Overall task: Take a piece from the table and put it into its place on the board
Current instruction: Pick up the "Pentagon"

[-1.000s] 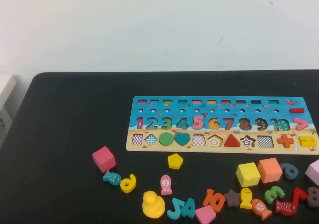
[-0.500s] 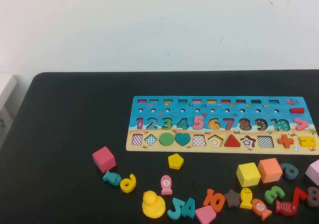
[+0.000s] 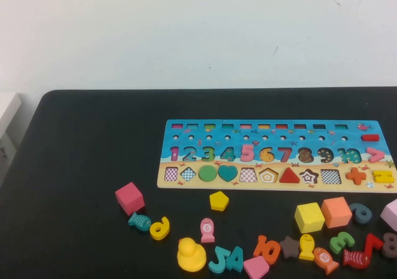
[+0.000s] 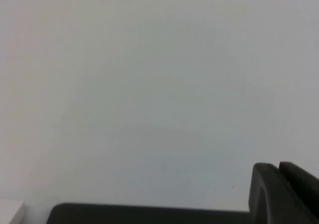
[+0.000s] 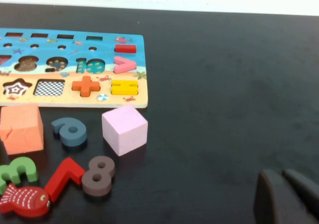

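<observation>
The yellow pentagon piece point(image 3: 218, 200) lies flat on the black table point(image 3: 80, 142), just in front of the board point(image 3: 279, 141). The board lies at the right middle, with a row of numbers and a row of shape slots; its pentagon slot point(image 3: 268, 175) is open. Neither arm shows in the high view. My left gripper point(image 4: 276, 167) is raised, facing the white wall, fingers together and empty. My right gripper point(image 5: 280, 174) is held well above bare table to the right of the board's right end point(image 5: 75, 99), fingers together and empty.
Loose pieces lie along the front: pink cube point(image 3: 129, 198), yellow duck point(image 3: 190, 255), yellow cube point(image 3: 309, 217), orange cube point(image 3: 337, 211), lilac cube point(image 5: 124, 129), several numbers and fish. The table's left and back parts are bare.
</observation>
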`<state>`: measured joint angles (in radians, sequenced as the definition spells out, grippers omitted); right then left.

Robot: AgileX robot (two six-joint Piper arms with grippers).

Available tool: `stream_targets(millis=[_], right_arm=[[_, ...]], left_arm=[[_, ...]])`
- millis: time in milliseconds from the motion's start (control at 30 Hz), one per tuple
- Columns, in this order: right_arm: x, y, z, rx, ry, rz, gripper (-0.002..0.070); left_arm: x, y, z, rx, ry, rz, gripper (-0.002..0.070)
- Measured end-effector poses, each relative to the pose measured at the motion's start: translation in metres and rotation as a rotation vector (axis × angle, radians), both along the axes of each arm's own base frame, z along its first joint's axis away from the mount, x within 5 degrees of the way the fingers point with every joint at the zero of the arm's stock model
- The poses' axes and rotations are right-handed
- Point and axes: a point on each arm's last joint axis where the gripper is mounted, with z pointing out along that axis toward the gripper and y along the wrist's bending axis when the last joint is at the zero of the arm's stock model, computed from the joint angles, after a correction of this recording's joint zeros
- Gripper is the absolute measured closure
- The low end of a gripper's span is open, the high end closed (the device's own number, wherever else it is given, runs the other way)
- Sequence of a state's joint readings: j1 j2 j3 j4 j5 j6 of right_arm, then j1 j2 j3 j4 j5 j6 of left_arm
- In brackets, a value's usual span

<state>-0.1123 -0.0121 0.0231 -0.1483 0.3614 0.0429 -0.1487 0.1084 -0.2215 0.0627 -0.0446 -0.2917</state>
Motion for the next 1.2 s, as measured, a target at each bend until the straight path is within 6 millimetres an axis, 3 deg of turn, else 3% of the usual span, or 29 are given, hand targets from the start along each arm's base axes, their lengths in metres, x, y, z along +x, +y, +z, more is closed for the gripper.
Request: stream_targets(millis=[300,400,500,633,800,933,1067,1200], right_arm=[[0.000,0.000,0.000,0.000,0.000,0.000,0.0657],[0.000,0.000,0.000,0.000,0.000,0.000,0.0657],[0.000,0.000,0.000,0.000,0.000,0.000,0.0657],[0.000,0.000,0.000,0.000,0.000,0.000,0.0657],[0.000,0.000,0.000,0.000,0.000,0.000,0.0657],[0.000,0.000,0.000,0.000,0.000,0.000,0.0657],[0.000,0.000,0.000,0.000,0.000,0.000,0.0657],[0.000,0.000,0.000,0.000,0.000,0.000,0.0657]], left_arm=[[0.001,-0.001,0.022,-0.064,-0.129,-0.021,0.0676],[0.008,-0.001,0.026,-0.160,0.002,-0.036,0.0676],[0.024,-0.003,0.027,-0.177,0.282,-0.017,0.0677],[0.052,-0.012,0.042,-0.093,0.574,-0.030,0.0677],[0.105,-0.029,0.049,0.000,0.703,-0.107,0.0677],[0.146,-0.038,0.031,-0.078,0.764,-0.108,0.0677],[0.184,-0.050,0.007,-0.030,0.911,-0.149,0.0677],[0.215,-0.076,-0.005,0.041,1.033,-0.253,0.0677]])
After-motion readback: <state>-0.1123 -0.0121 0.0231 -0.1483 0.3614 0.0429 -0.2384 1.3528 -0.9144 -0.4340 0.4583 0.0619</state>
